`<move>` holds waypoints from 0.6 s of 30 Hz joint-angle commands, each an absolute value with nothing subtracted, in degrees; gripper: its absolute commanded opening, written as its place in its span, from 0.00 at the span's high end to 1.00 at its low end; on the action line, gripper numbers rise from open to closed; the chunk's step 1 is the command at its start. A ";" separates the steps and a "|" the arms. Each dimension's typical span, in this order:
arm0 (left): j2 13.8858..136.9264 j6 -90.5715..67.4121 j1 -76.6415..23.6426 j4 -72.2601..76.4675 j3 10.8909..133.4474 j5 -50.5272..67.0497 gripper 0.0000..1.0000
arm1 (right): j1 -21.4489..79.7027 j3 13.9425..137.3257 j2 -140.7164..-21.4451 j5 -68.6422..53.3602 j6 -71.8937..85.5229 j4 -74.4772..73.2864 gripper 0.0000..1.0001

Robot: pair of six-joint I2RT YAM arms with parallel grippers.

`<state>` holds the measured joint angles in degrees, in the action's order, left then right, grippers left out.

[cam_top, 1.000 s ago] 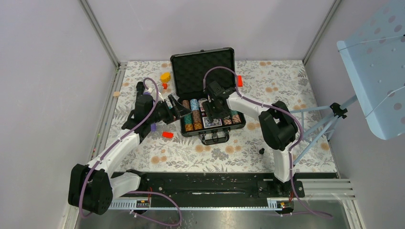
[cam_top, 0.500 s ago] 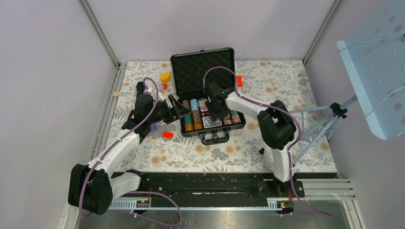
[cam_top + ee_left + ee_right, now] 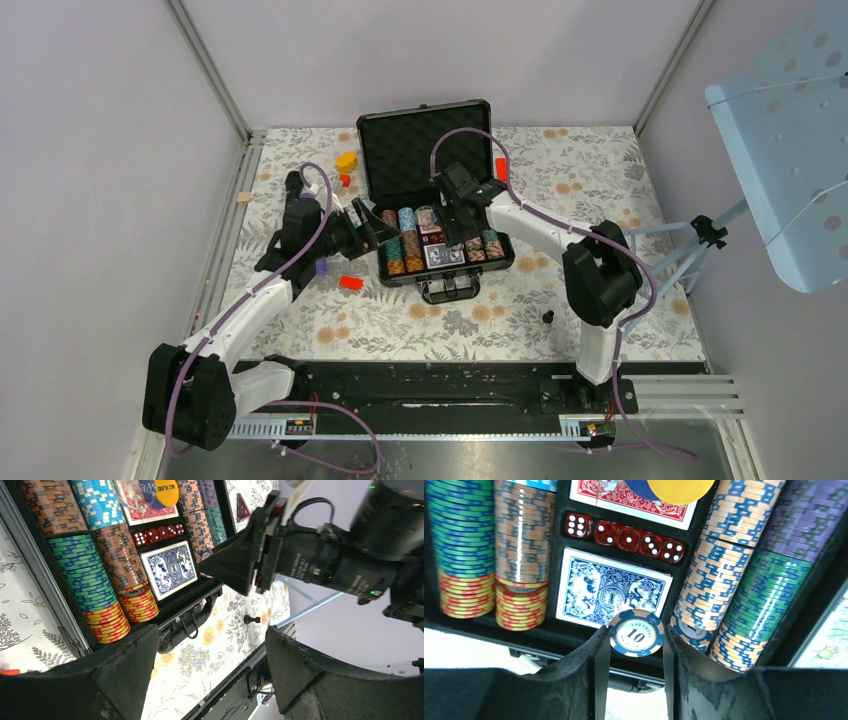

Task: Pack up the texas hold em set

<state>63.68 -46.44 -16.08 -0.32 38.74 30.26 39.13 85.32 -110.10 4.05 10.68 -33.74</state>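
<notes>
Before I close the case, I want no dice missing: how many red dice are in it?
5 dice, side by side in one row, in the slot between the red-backed cards and the blue-backed deck. None seems hidden.

Blue chip (image 3: 636, 632) between tool (image 3: 634, 652) fingers (image 3: 591, 670)
</notes>
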 commanded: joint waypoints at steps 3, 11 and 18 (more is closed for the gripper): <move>62.28 -46.63 -16.26 2.58 38.28 31.60 0.23 | 39.36 87.38 -105.46 9.67 9.66 -34.73 0.87; 62.56 -46.75 -16.26 2.84 38.32 31.64 0.23 | 36.18 84.41 -105.77 13.72 9.04 -36.47 0.87; 62.85 -46.75 -16.33 2.85 38.53 31.74 0.23 | 33.97 83.66 -106.76 17.79 9.11 -37.34 0.88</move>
<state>63.68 -46.59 -16.12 -0.30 38.74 30.28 34.96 84.01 -107.46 13.30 9.74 -35.99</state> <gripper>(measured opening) 0.773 0.434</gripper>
